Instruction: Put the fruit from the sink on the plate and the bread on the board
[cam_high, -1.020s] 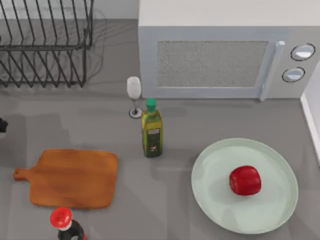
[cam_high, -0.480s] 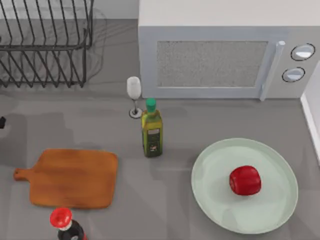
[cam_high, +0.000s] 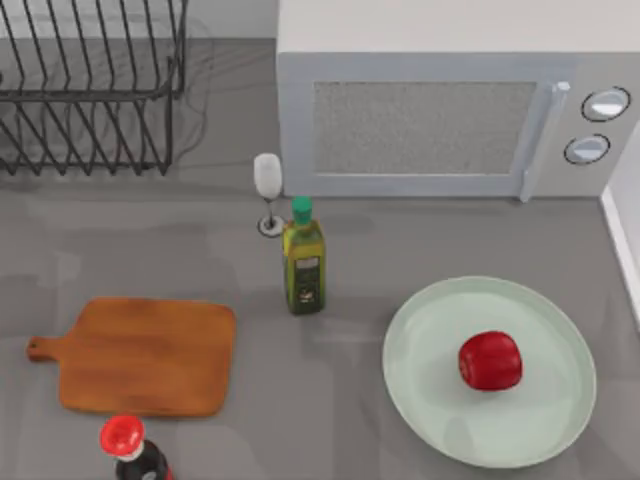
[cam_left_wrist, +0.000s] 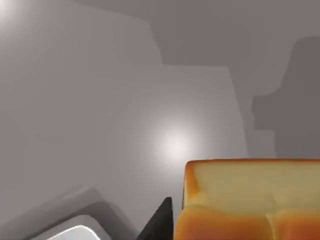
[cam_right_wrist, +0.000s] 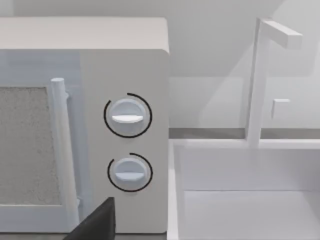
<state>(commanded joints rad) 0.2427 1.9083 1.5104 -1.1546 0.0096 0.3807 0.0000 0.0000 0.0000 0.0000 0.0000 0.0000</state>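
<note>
The fruit (cam_high: 490, 361) sits on the plate (cam_high: 425, 400) — board (cam_high: 140, 355) apparently bare.

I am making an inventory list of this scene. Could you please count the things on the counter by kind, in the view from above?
Bottles: 2 (olive oil bottle, red-capped bottle)
Wine glass: 1
Fruit: 1
Plate: 1
Board: 1
Microwave: 1
Dish rack: 1
Total: 8

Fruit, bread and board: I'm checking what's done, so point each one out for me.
fruit (cam_high: 490, 360), top view, middle of its red skin, on the plate.
bread (cam_left_wrist: 250, 200), left wrist view, its pale side.
board (cam_high: 145, 355), top view, centre of its bare wooden face.
</note>
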